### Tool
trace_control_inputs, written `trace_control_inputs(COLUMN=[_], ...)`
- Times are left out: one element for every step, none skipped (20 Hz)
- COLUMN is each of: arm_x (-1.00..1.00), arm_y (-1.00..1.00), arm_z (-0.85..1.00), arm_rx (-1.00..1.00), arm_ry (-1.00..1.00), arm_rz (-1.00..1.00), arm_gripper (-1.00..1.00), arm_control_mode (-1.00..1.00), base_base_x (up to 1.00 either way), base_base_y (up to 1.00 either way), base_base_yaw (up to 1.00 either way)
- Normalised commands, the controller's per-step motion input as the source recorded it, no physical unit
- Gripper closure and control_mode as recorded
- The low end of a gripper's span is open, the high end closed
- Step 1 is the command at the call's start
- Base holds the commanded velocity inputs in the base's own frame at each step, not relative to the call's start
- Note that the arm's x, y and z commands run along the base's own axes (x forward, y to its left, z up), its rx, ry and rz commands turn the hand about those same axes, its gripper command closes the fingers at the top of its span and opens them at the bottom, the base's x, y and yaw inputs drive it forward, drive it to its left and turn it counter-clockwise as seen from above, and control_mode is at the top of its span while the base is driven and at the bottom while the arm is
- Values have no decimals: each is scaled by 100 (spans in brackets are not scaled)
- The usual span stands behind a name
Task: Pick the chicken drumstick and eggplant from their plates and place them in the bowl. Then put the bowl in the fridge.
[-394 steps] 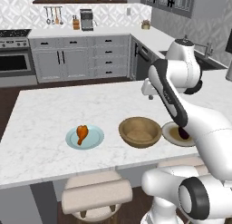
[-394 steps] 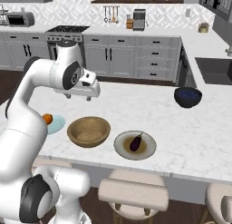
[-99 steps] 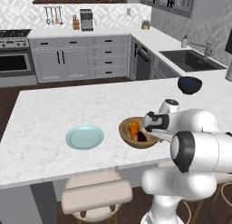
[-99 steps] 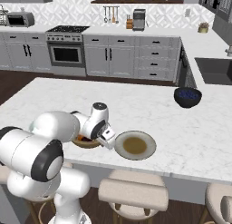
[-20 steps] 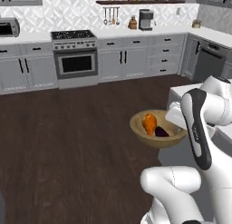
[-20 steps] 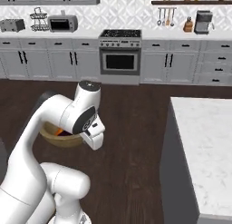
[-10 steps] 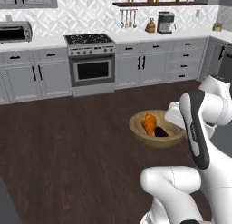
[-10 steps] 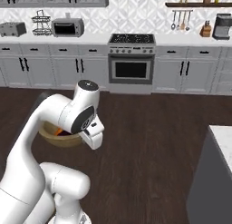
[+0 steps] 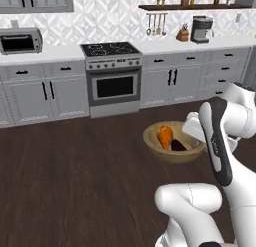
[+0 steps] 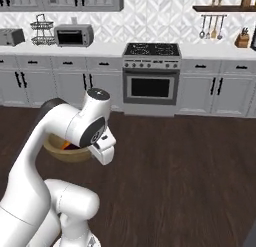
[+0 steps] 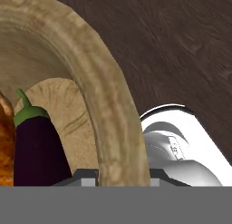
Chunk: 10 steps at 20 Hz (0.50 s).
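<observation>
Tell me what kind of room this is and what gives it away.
A home kitchen, rendered rather than filmed. A stove with an oven stands between grey cabinets, a toaster oven sits on the counter, and a coffee machine stands under a shelf.

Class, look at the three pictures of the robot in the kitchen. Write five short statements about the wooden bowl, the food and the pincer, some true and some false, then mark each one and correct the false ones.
1. The round light-brown wooden bowl rests on a counter. False: it is held up above the dark wood floor.
2. The orange-brown chicken drumstick lies inside the bowl. True.
3. The dark purple eggplant sits on a plate. False: it lies in the bowl beside the drumstick.
4. The pincer is shut on the bowl's thick rim. True.
5. The silver oven door hangs open. False: it is closed.
</observation>
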Motion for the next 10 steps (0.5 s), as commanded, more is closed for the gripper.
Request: trace_control_inputs(arm_x=[0, 0, 0, 0, 0, 0, 0, 0, 0, 0], arm_y=[0, 0, 0, 0, 0, 0, 0, 0, 0, 0], arm_z=[0, 0, 0, 0, 0, 0, 0, 0, 0, 0], arm_rx=[0, 0, 0, 0, 0, 0, 0, 0, 0, 0], arm_ry=[0, 0, 0, 0, 0, 0, 0, 0, 0, 0], arm_rz=[0, 0, 0, 0, 0, 0, 0, 0, 0, 0], arm_gripper=[100, 100, 100, 100, 100, 100, 100, 100, 100, 100], arm_control_mode=[100, 100, 100, 100, 100, 100, 100, 100, 100, 100], base_base_x=[100, 100, 100, 100, 100, 100, 100, 100, 100, 100], base_base_y=[34, 29, 24, 22, 21, 19, 15, 11, 10, 9], base_base_yaw=[22, 25, 27, 29, 30, 32, 32, 32, 31, 31])
